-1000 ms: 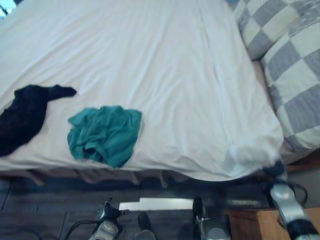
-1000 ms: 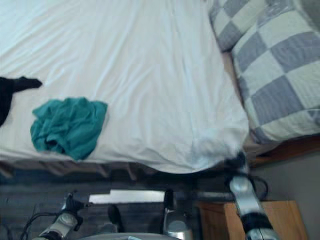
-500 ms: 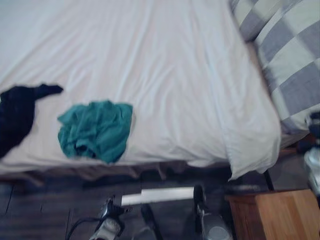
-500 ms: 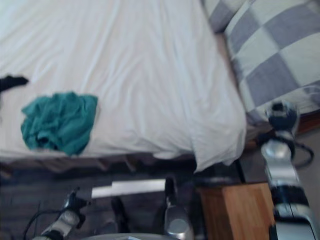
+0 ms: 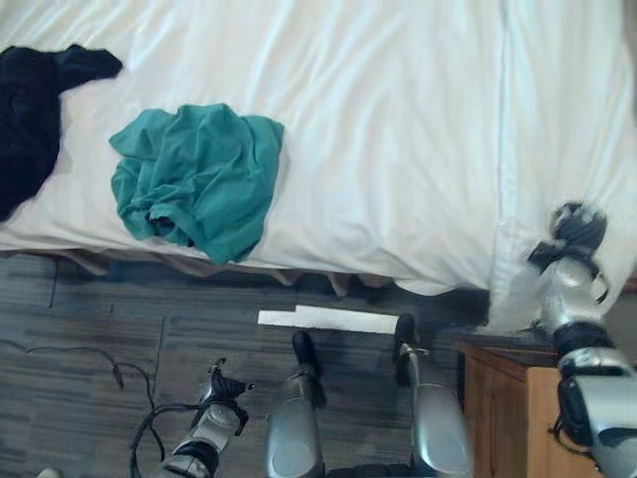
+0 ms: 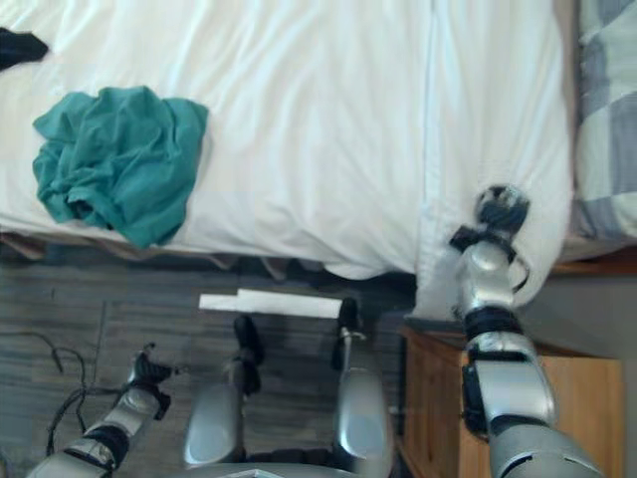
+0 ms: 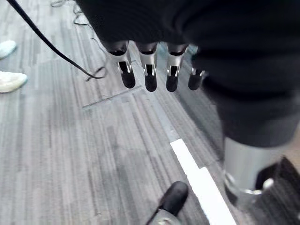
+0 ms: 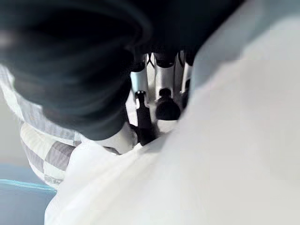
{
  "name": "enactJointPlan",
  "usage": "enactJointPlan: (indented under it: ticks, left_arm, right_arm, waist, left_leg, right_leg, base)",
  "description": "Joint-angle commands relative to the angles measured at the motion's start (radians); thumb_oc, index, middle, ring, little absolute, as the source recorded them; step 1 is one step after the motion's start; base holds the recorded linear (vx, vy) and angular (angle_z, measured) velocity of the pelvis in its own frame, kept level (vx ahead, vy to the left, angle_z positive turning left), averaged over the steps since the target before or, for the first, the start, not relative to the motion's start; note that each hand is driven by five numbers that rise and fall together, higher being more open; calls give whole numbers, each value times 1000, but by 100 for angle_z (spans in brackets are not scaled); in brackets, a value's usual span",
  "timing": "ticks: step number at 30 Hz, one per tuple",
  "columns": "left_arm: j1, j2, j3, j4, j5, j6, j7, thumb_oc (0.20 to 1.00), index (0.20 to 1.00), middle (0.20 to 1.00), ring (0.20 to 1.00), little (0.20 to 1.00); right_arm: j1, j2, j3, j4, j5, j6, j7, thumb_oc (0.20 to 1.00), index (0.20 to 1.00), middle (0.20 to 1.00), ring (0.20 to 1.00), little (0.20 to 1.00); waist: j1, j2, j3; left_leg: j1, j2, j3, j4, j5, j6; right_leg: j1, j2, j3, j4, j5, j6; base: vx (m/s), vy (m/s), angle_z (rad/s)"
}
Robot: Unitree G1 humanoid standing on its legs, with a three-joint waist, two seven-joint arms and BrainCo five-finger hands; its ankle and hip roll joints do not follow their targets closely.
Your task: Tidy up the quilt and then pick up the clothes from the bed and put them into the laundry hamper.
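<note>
Gripping the quilt (image 6: 328,129), your right hand (image 6: 501,211) has fingers (image 8: 161,101) curled into its corner. Your left hand (image 7: 154,70) hangs with fingers relaxed, well apart from the teal garment (image 5: 194,179).

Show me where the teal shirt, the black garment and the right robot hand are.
teal shirt (image 5: 194,179), left eye view, middle of the crumpled cloth.
black garment (image 5: 30,110), left eye view, its bulk at the bed's left edge.
right robot hand (image 6: 501,211), right eye view, its dark cover against the white quilt (image 6: 328,129).

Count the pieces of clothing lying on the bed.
2. A crumpled teal garment lies near the bed's front edge, and a black garment lies beside it at the view's left edge, partly cut off. More may lie out of frame.
</note>
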Motion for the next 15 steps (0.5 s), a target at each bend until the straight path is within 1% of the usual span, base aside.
enactJointPlan:
  ticks: [1,2,6,7,8,9,10,11,12,13,14,15]
  left_arm:
    - [1,-28,-22,72,-3,12,23,1000,1000,1000,1000,1000]
    - [2,-28,-23,71,-3,12,23,1000,1000,1000,1000,1000]
    - [15,-46,-25,73,26,12,12,1000,1000,1000,1000,1000]
    - [32,-57,-28,70,37,5,7,1000,1000,1000,1000,1000]
    - [32,-56,-27,70,37,5,8,1000,1000,1000,1000,1000]
    - [49,-62,-24,67,44,5,-4,1000,1000,1000,1000,1000]
    - [53,-64,-23,65,42,6,-8,1000,1000,1000,1000,1000]
    - [53,-63,-22,65,42,6,-8,1000,1000,1000,1000,1000]
    - [59,-63,-21,59,40,5,-10,1000,1000,1000,1000,1000]
    - [58,-63,-20,59,40,5,-10,1000,1000,1000,1000,1000]
    - [65,-46,-22,53,42,5,-13,1000,1000,1000,1000,1000]
    - [65,-45,-21,53,42,6,-13,1000,1000,1000,1000,1000]
  right_arm:
    - [335,144,62,338,67,196,80,200,200,200,200,200]
    - [336,144,62,338,66,196,81,200,200,200,200,200]
    - [497,172,50,423,-29,246,120,200,200,200,200,200]
    - [549,183,31,450,-51,258,136,705,705,705,705,705]
    - [549,183,31,450,-51,258,136,1000,1000,1000,1000,1000]
    - [584,200,35,445,-73,270,149,1000,1000,1000,1000,1000]
    - [588,210,43,443,-87,278,156,1000,1000,1000,1000,1000]
    - [587,210,43,443,-87,278,156,1000,1000,1000,1000,1000]
    - [575,220,78,428,-125,280,160,1000,1000,1000,1000,1000]
    - [575,220,78,428,-126,280,159,1000,1000,1000,1000,1000]
    - [563,228,132,405,-171,269,175,1000,1000,1000,1000,1000]
    - [563,228,132,405,-171,269,175,1000,1000,1000,1000,1000]
  waist:
    - [-52,41,-79]
    - [-52,41,-78]
    - [-91,16,-146]
    - [-103,4,-184]
    - [-103,3,-186]
    - [-109,-6,-216]
    - [-111,-11,-223]
    - [-110,-12,-225]
    - [-105,-7,-220]
    - [-104,-8,-222]
    - [-99,1,-219]
    - [-98,1,-221]
  left_leg:
    - [5,55,0,92,-130,-18]
    - [9,54,0,89,-129,-18]
    - [122,-2,14,-20,-120,-2]
    - [174,-31,20,-84,-109,9]
    - [173,-32,21,-88,-105,9]
    - [214,-59,22,-149,-97,20]
    - [231,-70,25,-177,-90,24]
    - [229,-71,26,-179,-86,24]
    - [254,-69,42,-207,-78,32]
    - [251,-69,43,-207,-75,32]
    - [256,-65,50,-198,-78,37]
    - [252,-65,51,-197,-76,37]
  right_leg:
    - [60,-29,18,-65,-104,68]
    - [64,-29,18,-68,-103,68]
    - [186,-30,16,-207,-41,95]
    - [230,-43,15,-251,-16,111]
    - [228,-43,15,-255,-12,111]
    - [250,-58,17,-271,6,128]
    - [251,-66,15,-267,20,139]
    - [248,-66,16,-269,23,138]
    - [230,-62,12,-219,8,145]
    - [227,-62,13,-220,10,145]
    - [231,-14,18,-136,-39,131]
    - [227,-13,20,-137,-37,130]
  base:
    - [114,102,-6]
    - [94,95,-9]
    - [120,206,-3]
    - [100,229,-8]
    - [80,317,-8]
    - [5,207,-12]
    - [4,207,-14]
    - [-83,175,-20]
    - [-74,113,-16]
    - [-133,181,-20]
    - [-74,63,-18]
    - [-89,91,-13]
